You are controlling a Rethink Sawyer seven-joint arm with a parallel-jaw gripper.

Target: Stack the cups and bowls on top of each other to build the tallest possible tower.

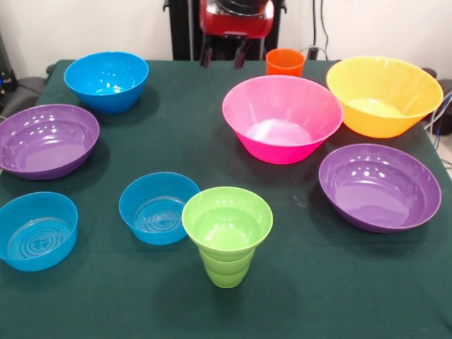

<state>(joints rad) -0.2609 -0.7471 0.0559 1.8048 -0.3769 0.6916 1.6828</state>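
The gripper [224, 56] is hanging at the far edge of the table [296, 282], under the red arm head [236, 18], with its 2 dark fingers [207, 55] standing apart and holding nothing. It is sitting well apart from most of the pieces; the orange cup [285, 62] is standing nearest, just beside it.

No tower is standing yet, apart from 1 small pair: the small lime green bowl [227, 219] is resting on the ridged lime green cup [226, 267] at the near edge.

All pieces are looking like thin, glossy plastic, so I am judging them light, stiff and slippery. A pinch over a rim wall is looking like the best hold for the bowls; the cups are narrow enough to take across the body.

The pink bowl [282, 116] is sitting mid-table, touching or nearly touching the yellow-orange bowl [383, 95]. 1 purple bowl [379, 187] is lying near the pink one, the other purple bowl [46, 140] on the opposite side. 3 blue bowls are spread about: 1 at the far side [106, 80], 1 near the green pair [158, 207], and 1 at the near corner [37, 230]. All are sitting upright, mouths up.
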